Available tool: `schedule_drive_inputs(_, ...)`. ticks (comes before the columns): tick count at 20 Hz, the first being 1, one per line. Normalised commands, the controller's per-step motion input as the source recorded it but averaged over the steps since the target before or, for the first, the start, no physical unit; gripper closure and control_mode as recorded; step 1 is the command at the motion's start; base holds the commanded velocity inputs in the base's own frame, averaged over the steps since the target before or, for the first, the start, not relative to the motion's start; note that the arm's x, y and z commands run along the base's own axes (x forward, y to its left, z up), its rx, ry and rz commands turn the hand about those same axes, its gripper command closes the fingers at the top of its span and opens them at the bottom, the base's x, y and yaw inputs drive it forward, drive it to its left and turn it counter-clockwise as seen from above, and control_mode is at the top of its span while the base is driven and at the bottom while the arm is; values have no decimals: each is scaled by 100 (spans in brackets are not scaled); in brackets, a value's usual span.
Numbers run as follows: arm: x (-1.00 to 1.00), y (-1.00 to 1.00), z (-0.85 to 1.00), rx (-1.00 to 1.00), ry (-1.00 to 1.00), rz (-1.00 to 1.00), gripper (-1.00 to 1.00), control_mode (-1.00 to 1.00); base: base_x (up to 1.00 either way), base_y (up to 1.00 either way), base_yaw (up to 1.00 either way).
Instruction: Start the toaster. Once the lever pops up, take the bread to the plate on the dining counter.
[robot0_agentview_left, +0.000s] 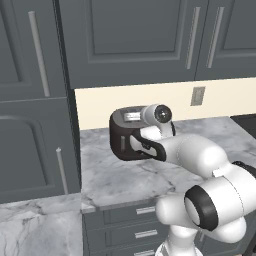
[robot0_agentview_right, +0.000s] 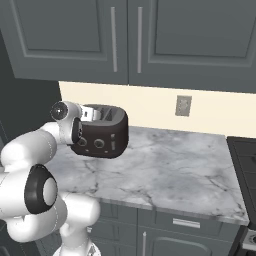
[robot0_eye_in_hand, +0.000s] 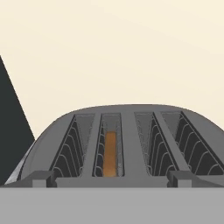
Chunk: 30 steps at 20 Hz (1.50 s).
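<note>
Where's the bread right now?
The bread sits upright down inside the toaster, in the second slot from the left of the hand view. That toaster stands on the marble worktop against the cream wall, below the grey cupboards.

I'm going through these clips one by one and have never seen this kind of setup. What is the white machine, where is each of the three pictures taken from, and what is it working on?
The white machine is a jointed robot arm on a base that can drive, in a rendered kitchen. Two pictures come from cameras on that base, behind the arm to its left and right, so they show one scene from two sides. The third comes from a camera on the hand itself, looking along the gripper.

On the marble worktop stands a dark toaster with a silver slotted top and two round front knobs. The arm reaches over it, with its hand close above the slots. In the hand view, an orange-brown slice of bread sits upright in the second slot from the left; the other slots look empty. Nothing appears to be held, though whether the fingers are open cannot be told.
</note>
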Motion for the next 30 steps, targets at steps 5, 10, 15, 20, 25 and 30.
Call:
schedule_drive_inputs(5, 0, 0, 0, 0, 0, 0, -100, -100, 0, 0, 0)
schedule_drive_inputs(10, 0, 0, 0, 0, 0, 0, -100, -100, 0, 0, 0)
schedule_drive_inputs(15, 0, 0, 0, 0, 0, 0, -100, -100, 0, 0, 0)
schedule_drive_inputs(20, 0, 0, 0, 0, 0, 0, -100, -100, 0, 0, 0)
schedule_drive_inputs(25, 0, 0, 0, 0, 0, 0, -100, -100, 0, 0, 0)
schedule_drive_inputs(30, 0, 0, 0, 0, 0, 0, -100, -100, 0, 0, 0)
